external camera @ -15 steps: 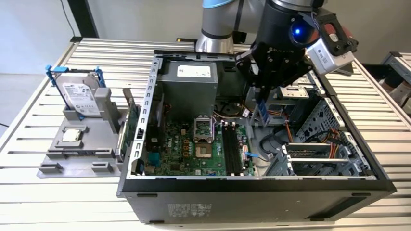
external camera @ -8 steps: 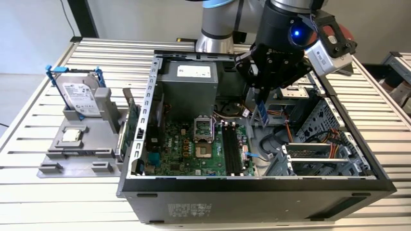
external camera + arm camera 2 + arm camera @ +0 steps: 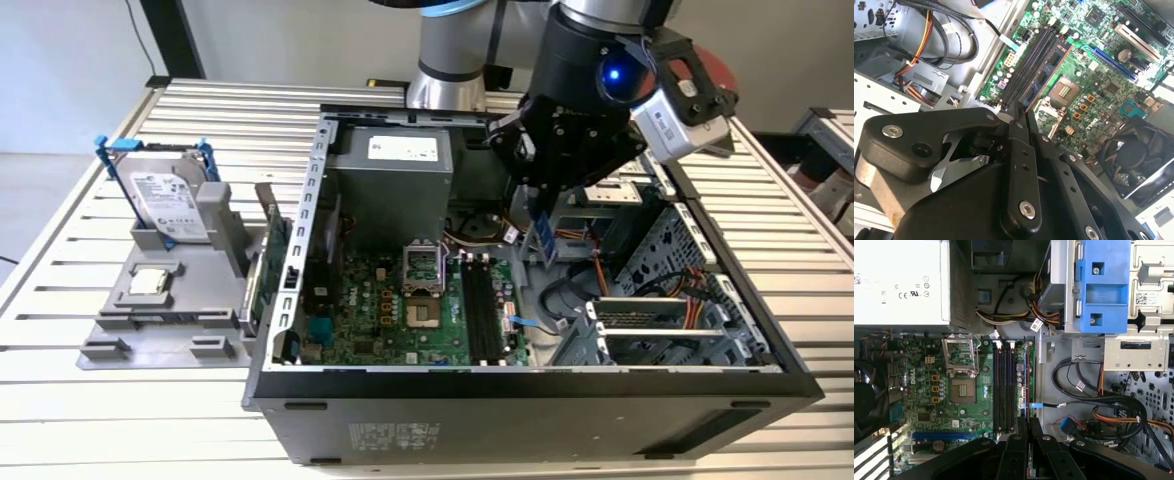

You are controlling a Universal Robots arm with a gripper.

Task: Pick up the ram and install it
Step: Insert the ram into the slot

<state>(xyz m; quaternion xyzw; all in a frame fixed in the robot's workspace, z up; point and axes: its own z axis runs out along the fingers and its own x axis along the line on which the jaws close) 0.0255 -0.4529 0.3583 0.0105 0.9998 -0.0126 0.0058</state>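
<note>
Nearest us, the black front wall of the open computer case (image 3: 534, 425), which lies on its side on a slatted metal tabletop (image 3: 80, 420). We note the tool (image 3: 541, 212) clenched on the ram (image 3: 545, 240). The dark-blue stick hangs below the fingertips, over the case interior, near the motherboard's memory slots (image 3: 481, 305) and not yet seated. On the exterior view's left, a grey fixture (image 3: 174, 325) carries a hard drive (image 3: 171, 200). Pale wall (image 3: 267, 40) behind.

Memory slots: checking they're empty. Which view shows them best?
First wrist view: the memory slots lie face-on, full length, empty. The second wrist view shows them slanted, past the gripped ram; the exterior view, at an angle.
</note>
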